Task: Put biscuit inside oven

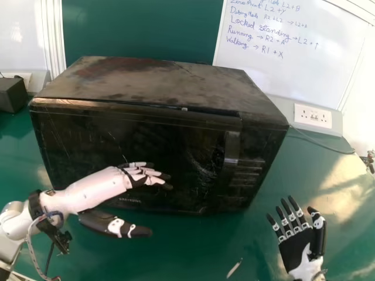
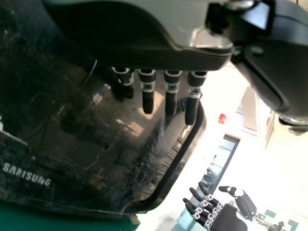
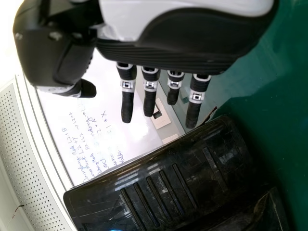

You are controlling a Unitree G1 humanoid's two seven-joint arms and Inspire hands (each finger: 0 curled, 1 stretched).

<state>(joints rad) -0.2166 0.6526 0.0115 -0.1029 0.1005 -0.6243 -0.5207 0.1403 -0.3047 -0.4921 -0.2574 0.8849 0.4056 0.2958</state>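
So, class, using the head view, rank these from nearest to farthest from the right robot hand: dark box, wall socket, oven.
From the right robot hand:
1. Oven: ahead, toward the left.
2. Wall socket: at the back right.
3. Dark box: far left, beyond the oven.

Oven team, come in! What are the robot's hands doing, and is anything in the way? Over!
Left hand open before oven door. Right hand open, beside oven. Slightly ajar door blocks way in.

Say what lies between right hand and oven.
In the head view, the stretch from right hand to oven is bare green table. A pale stick lies left of the hand.
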